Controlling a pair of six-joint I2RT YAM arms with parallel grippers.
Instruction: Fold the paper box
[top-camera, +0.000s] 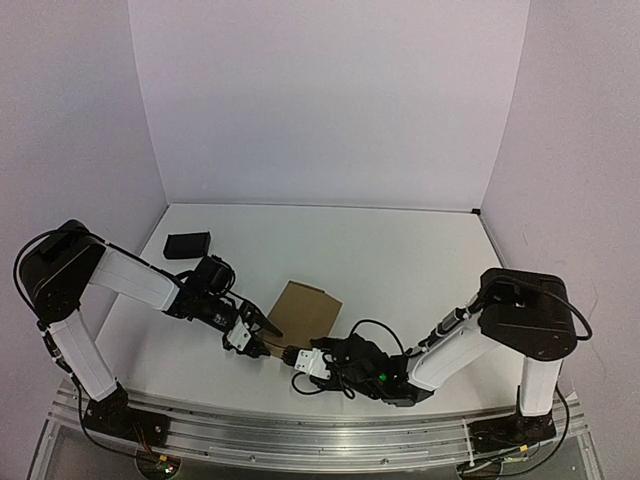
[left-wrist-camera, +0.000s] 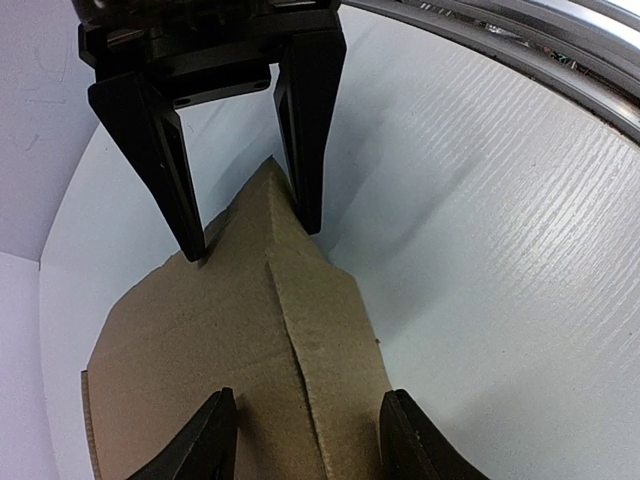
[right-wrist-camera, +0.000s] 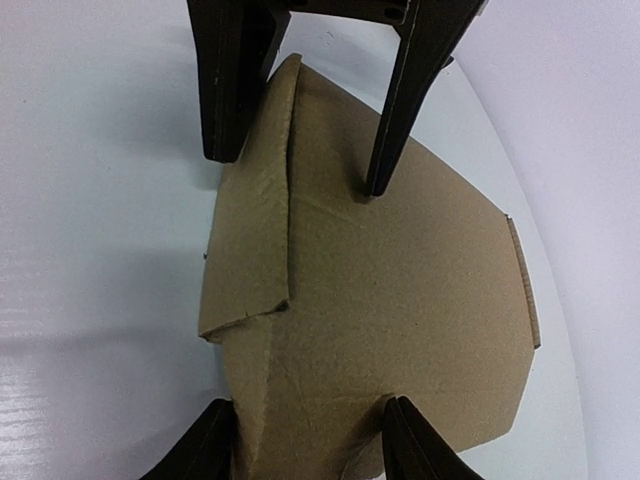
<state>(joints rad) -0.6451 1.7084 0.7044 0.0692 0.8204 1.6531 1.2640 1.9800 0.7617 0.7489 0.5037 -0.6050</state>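
Right hand (right-wrist-camera: 308, 402), close to the near edge, is spread open astride the near corner of the paper box (top-camera: 305, 308). Left hand (left-wrist-camera: 308, 400) faces it, also open over that corner. The box lies on the worktop (top-camera: 400, 260), near its middle.

White table (top-camera: 400, 250), pale lilac walls (top-camera: 330, 100), metal rail (top-camera: 300, 432) near edge.

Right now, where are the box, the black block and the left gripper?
box (top-camera: 305, 308), top view, middle of its brown panel.
black block (top-camera: 187, 244), top view, centre of its top face.
left gripper (left-wrist-camera: 308, 402), left wrist view, midway between its fingertips.
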